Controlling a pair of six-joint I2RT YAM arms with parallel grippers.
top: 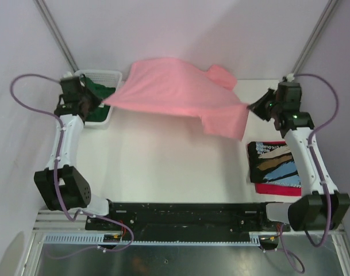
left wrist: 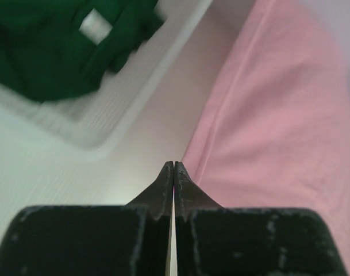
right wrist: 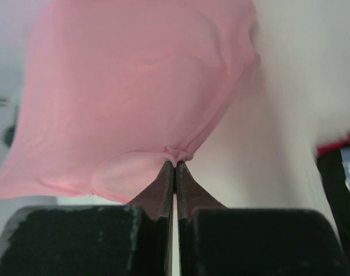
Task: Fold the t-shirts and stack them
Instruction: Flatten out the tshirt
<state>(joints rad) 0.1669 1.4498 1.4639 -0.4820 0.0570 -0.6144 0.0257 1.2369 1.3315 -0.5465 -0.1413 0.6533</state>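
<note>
The white counter (top: 163, 167) spans the scene in front of both arm bases. Above its far half the salmon-pink t-shirt (top: 175, 92) hangs spread out in the air, stretched from left to right between the two arms. One sleeve pokes up at its far right, and a loose flap droops toward the counter just left of the right arm.

At the far left corner sits a white mesh basket (top: 98, 122). The dark green t-shirt (top: 103, 86) is bunched inside it, a pale label showing in the left wrist view.

On the right side of the counter, nearer the bases, the black printed t-shirt (top: 275, 164) lies folded flat. It rests on the red t-shirt (top: 278, 188), whose edge shows along the near and far sides.

The left tool (left wrist: 173, 167) is over the basket's right rim with its fingers pressed together. The pink cloth's edge runs right up to the tips, and the top view shows the shirt's left corner pinched there. The right tool (right wrist: 175, 165) is likewise closed tight, a small puckered knot of pink fabric caught at its fingertips.
</note>
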